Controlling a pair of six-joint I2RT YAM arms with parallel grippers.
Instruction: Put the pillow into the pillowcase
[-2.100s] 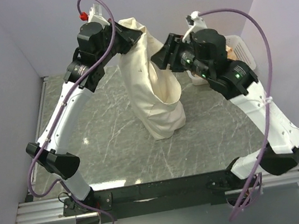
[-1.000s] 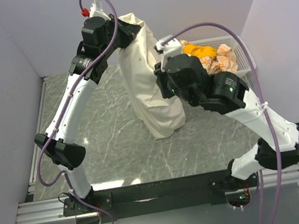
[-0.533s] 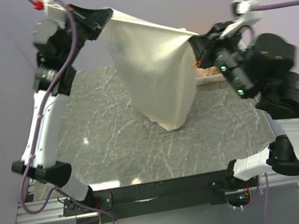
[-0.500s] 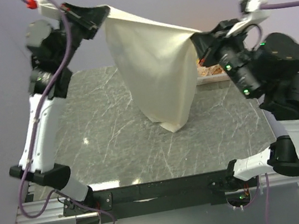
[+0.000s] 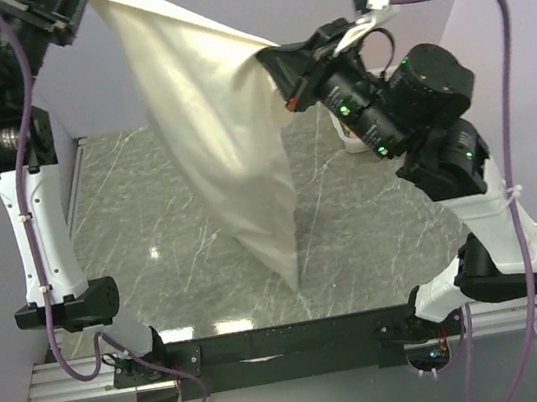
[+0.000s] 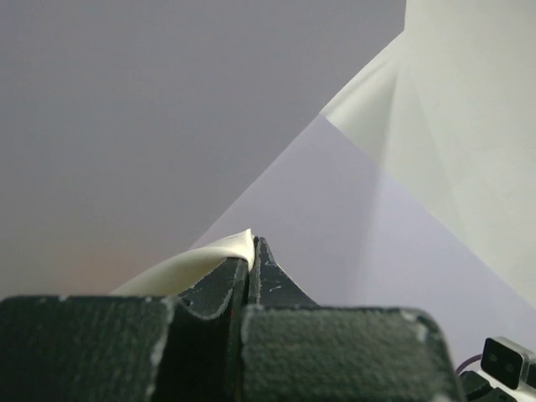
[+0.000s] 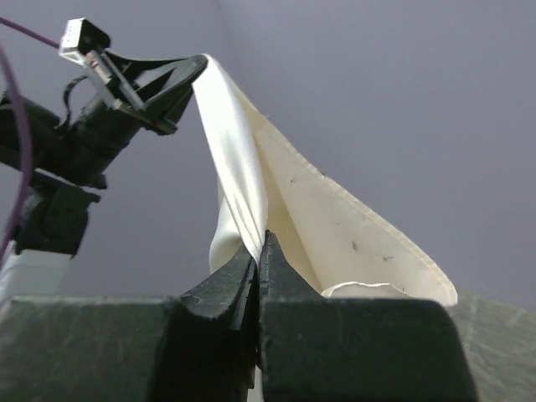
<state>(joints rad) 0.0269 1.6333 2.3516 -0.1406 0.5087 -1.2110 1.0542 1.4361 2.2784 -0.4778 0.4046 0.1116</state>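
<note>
1. The limp, wrinkly cream-white fabric pillowcase (image 5: 227, 157) hangs in the air. Its lowest corner dangles over the grey marble-patterned tabletop (image 5: 159, 278), toward the near edge and seemingly just clear of it.
2. Above the tabletop's right half, the right gripper (image 7: 259, 243) has its fingers pressed tight on one upper corner of the pillowcase.
3. Higher, over the far left corner, the left gripper (image 6: 252, 247) is pinched closed on the opposite upper corner. The top edge runs taut between the two, probably to spread the pillowcase out.
4. The plump cream-white pillow shows nowhere on its own. The sack's flat lower part suggests it is not inside, though I cannot confirm that.
</note>
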